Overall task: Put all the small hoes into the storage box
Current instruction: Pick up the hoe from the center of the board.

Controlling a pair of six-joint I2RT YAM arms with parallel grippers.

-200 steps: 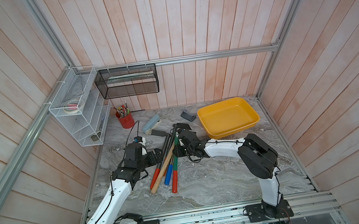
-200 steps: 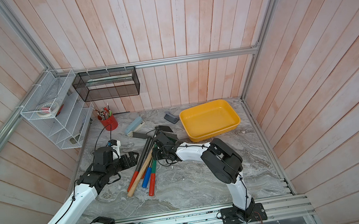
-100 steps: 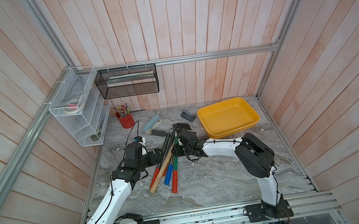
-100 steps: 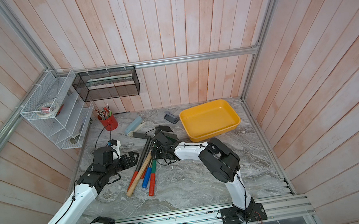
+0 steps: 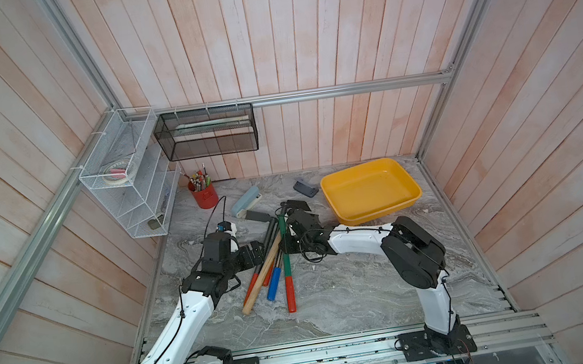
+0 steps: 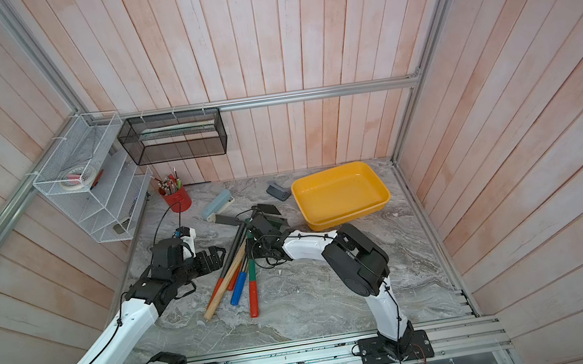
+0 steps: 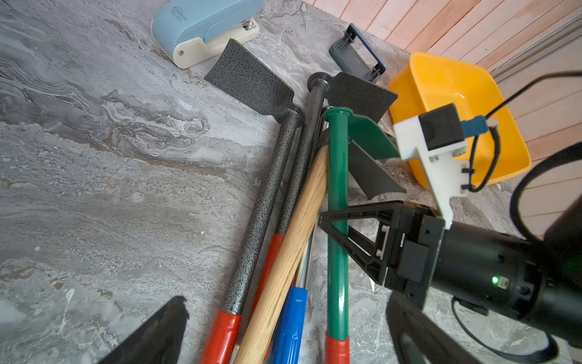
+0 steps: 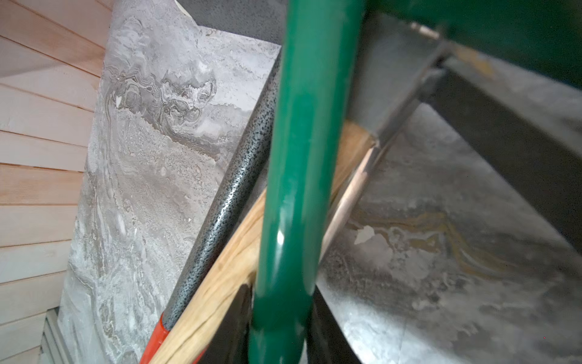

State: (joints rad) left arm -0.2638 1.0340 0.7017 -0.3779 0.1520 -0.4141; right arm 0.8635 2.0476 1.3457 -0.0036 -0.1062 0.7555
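Between the fingers of my right gripper I am pinching the green shaft of the small hoe. The jaws are closing against it on both sides, nearer the blade than the red grip. Its long axis is running crosswise to my fingers, with the blade end pointing away from the base rail and the red grip end pointing toward it. The shaft is lying on top of the other handles. Behind my wrist, off toward the blade end, the storage box is sitting empty near the blade heads. I am judging my right arm the nearer one for the carry. Across the pile, my left gripper is hanging spread wide, holding nothing.
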